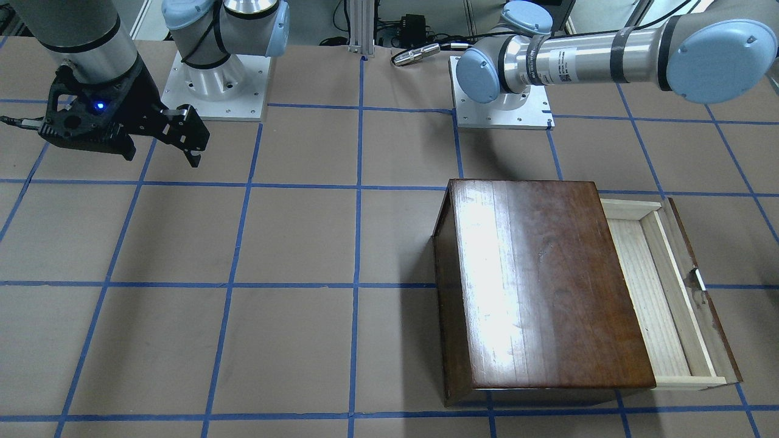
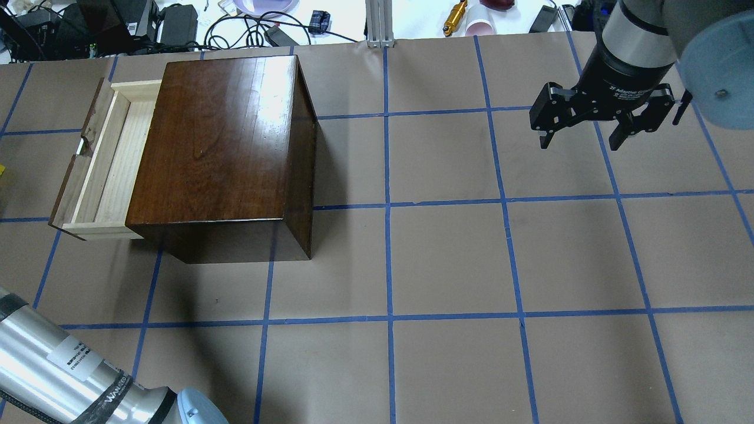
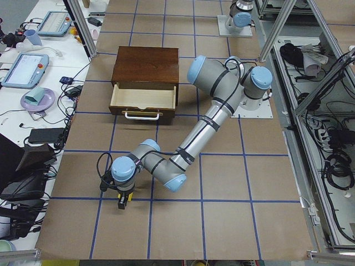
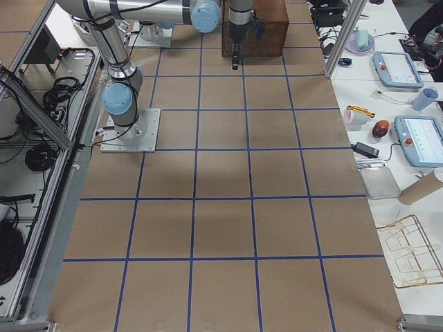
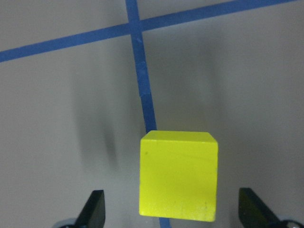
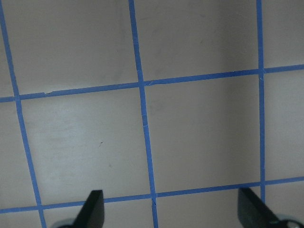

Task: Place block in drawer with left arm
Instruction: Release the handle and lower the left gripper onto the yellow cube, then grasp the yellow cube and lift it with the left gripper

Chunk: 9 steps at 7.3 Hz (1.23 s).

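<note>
two spread left fingers [image 5: 95, 210] flank block [image 5: 178, 176]; right fingers [image 2: 618, 138] below "adaptive" print [image 2: 629, 90] gape empty.

Bright light from above makes a white shine on the box [image 1: 493, 255]. Shadows are soft. The block [image 5: 178, 175] looks sharp.

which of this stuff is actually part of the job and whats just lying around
For the job:
- yellow block, between the tips of the open left gripper
- pulled-out drawer of the wooden box

Just lying about:
- right gripper, open over bare table
- brass cylinder and pink cup beyond the table's far edge
</note>
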{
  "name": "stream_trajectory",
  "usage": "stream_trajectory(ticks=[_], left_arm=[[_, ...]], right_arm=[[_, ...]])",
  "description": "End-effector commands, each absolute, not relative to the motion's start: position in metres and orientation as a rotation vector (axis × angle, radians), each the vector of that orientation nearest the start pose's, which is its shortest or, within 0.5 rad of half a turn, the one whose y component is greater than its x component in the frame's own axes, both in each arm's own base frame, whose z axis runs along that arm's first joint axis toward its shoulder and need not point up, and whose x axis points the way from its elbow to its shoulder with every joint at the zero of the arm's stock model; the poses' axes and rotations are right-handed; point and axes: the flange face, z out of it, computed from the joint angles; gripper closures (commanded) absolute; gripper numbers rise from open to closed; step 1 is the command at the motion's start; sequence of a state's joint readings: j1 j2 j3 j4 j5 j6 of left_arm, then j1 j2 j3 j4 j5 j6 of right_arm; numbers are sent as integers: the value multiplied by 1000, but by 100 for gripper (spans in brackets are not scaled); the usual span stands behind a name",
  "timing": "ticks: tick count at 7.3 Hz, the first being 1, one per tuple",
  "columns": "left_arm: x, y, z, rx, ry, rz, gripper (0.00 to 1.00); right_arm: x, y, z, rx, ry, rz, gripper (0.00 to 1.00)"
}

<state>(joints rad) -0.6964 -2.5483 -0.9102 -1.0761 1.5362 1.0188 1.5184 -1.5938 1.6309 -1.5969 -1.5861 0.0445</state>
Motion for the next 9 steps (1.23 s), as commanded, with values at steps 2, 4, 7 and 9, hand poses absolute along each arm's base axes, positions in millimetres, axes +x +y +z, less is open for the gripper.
stream_trajectory(ticks=[2, 4, 7, 9], left_arm=[[558, -644, 192, 235, 3001, -192, 100], [556, -644, 216, 228, 2986, -215, 100], [499, -657, 302, 278, 3007, -182, 100], [432, -663, 373, 228, 3025, -86, 100]], right_arm=[[107, -487, 472, 152, 3153, 17, 0], [107, -487, 472, 152, 3153, 17, 0], [107, -487, 472, 152, 3153, 19, 0], [107, -487, 472, 152, 3153, 19, 0]])
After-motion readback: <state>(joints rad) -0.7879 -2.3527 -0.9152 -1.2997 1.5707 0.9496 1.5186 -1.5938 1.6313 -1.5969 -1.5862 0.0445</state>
